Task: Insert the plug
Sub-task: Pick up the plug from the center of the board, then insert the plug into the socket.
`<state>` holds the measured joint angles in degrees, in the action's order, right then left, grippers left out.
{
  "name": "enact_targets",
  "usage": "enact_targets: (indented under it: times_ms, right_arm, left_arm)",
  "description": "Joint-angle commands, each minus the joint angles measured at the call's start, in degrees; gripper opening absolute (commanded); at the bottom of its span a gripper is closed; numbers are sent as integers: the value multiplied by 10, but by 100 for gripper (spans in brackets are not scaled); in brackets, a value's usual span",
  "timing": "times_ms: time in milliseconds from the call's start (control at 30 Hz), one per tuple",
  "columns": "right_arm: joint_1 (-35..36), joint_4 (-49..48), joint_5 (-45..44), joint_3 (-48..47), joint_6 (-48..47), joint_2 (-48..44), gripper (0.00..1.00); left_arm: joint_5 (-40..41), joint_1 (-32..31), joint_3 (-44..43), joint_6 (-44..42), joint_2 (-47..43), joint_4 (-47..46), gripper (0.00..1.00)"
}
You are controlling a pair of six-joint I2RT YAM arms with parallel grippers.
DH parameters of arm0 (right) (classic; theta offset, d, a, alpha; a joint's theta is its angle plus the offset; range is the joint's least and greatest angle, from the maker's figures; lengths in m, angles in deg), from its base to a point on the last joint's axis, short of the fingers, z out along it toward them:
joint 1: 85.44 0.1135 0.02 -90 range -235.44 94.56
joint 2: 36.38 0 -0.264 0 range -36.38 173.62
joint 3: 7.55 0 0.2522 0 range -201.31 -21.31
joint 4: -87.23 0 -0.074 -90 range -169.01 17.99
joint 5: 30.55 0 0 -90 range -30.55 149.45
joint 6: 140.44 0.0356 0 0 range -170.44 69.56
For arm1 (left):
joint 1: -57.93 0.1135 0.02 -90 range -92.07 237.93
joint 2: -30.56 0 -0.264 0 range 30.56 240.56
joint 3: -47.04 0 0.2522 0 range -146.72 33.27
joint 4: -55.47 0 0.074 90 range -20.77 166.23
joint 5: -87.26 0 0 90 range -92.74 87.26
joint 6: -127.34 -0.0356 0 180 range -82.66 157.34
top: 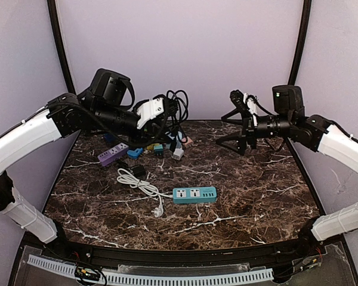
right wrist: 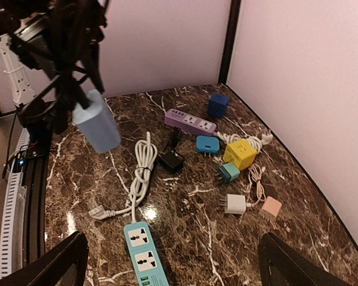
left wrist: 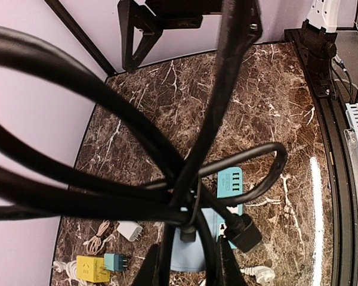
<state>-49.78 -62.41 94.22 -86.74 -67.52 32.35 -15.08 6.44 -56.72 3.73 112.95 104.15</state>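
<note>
Plainly, the left gripper [top: 166,109] is clamped on a light blue block with a tangled cable [top: 179,102], raised at the back left. The right gripper [top: 230,128] is spread wide and holds nothing. The plug [left wrist: 244,232] dangles loose (itself ungripped) above the strip [top: 194,194], so it may swing, twist or miss the sockets, and loops could snag. Only the left wrist view shows the plug. All three views show the blue block [right wrist: 96,128] hanging beneath the bundle.

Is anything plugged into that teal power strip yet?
No, empty. The teal power strip shows both sockets bare, with nothing in them.
</note>
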Motion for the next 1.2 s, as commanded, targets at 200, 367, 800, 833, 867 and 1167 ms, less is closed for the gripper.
enact_targets:
  times_ms: [200, 367, 800, 833, 867, 1167]
  right_arm:
    - [-90, -84, 26, 93, 65, 30, 99]
    - [-90, -95, 17, 110, 95, 49, 99]
    - [-90, -147, 1, 169, 137, 54, 99]
    - [-91, -149, 1, 170, 139, 55, 99]
    - [-91, -152, 1, 171, 140, 56, 99]
    - [-90, -141, 6, 180, 129, 58, 99]
  left_arm:
    - [-62, 2, 155, 90, 29, -188, 0]
    - [-161, 21, 199, 97, 95, -311, 0]
    - [-223, 49, 275, 74, 243, -575, 1]
    - [-222, 49, 264, 73, 249, -565, 1]
    - [-223, 50, 260, 72, 259, -561, 1]
    - [-197, 60, 233, 59, 279, -486, 0]
